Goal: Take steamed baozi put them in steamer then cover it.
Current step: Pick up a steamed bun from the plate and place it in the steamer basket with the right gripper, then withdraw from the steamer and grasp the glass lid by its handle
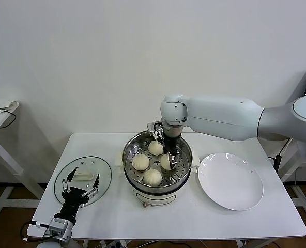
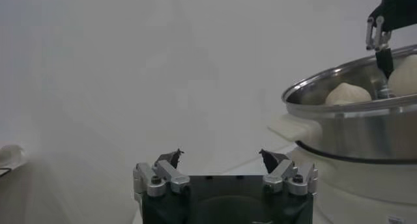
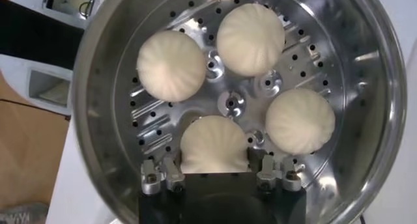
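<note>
Bright, even light; glare on the steamer point(image 3: 98, 114); left wrist view hazy.

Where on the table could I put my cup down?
Bare table runs along the near edge, in front of the steamer and white plate. The glass lid fills the left end, with the left gripper over it.

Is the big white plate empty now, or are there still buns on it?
Empty. The white plate is bare, and all four buns sit on the holey tray inside the steamer.
</note>
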You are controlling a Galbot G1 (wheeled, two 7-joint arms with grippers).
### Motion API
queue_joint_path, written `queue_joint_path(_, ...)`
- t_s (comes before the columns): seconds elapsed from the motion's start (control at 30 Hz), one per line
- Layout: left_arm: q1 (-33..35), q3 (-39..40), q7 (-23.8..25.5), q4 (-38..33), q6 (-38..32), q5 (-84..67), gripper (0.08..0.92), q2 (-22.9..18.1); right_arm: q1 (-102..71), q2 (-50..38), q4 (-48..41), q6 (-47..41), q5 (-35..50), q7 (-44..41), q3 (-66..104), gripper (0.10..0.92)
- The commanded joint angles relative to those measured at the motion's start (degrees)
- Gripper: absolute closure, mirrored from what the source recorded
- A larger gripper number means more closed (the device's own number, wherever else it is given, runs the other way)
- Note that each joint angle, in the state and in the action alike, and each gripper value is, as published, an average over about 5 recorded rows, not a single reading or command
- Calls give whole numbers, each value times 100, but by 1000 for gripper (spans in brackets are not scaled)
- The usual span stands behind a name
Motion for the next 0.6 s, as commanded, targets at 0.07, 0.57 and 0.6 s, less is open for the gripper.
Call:
queue_joint_path(0.07,2,-16,-2,10,6,2,177,-2,-164,-36,-78,27,-110,-30,176,310)
queue_joint_path(0.57,14,-83,318,-180,45,-250,177,70,83,-2331,847,243,237,-363,1724,203)
queue_joint_path(0.6,6,-85,341,-197,96,-322,177,73,-48,-2575,918,279,262,-305,1960,203)
